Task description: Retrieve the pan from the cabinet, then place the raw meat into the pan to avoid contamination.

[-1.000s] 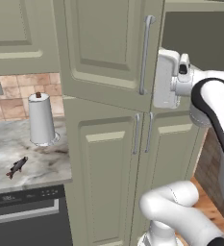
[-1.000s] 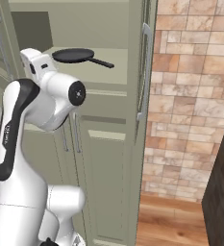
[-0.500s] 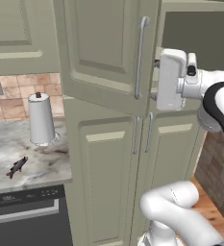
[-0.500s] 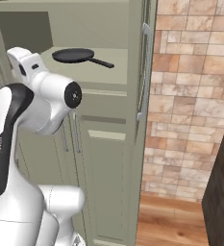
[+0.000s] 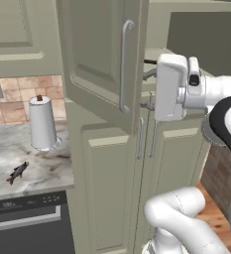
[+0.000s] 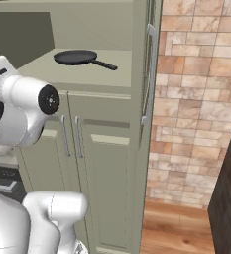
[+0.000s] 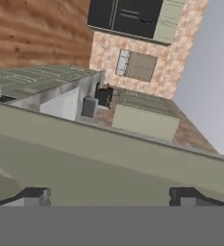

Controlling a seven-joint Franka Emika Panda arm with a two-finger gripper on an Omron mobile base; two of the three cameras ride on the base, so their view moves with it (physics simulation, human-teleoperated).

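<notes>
**A:** White arm, green doors. What is the gripper (image 7: 108, 194) doing?

**B:** Its jaws are wide open and hold nothing. In the hand view the two dark tips stand far apart, with a green edge lying across in front of them. In the left base view the hand is up by the open door (image 5: 99, 64) of the cabinet (image 6: 102, 163).

**A:** Where is the pan (image 6: 77, 57)?

**B:** Farther back, on the shelf inside the cabinet. It sits flat and nothing touches it.

**A:** Which way does it point?

**B:** In the right base view its long line runs from the round part on the left to the thin handle (image 6: 104, 64) on the right. The handle points out toward the open side, a bit to the front.

**A:** How will it feel to pick up?

**B:** I think hard and stiff, and a bit heavy on the round end. It may tip. The handle is the best place to grab, close to the round part.

**A:** And the fish (image 5: 17, 172)?

**B:** Far off to the left, on the counter (image 5: 3, 154), near the paper roll (image 5: 42, 124). It looks small, soft and maybe slippery.
</notes>
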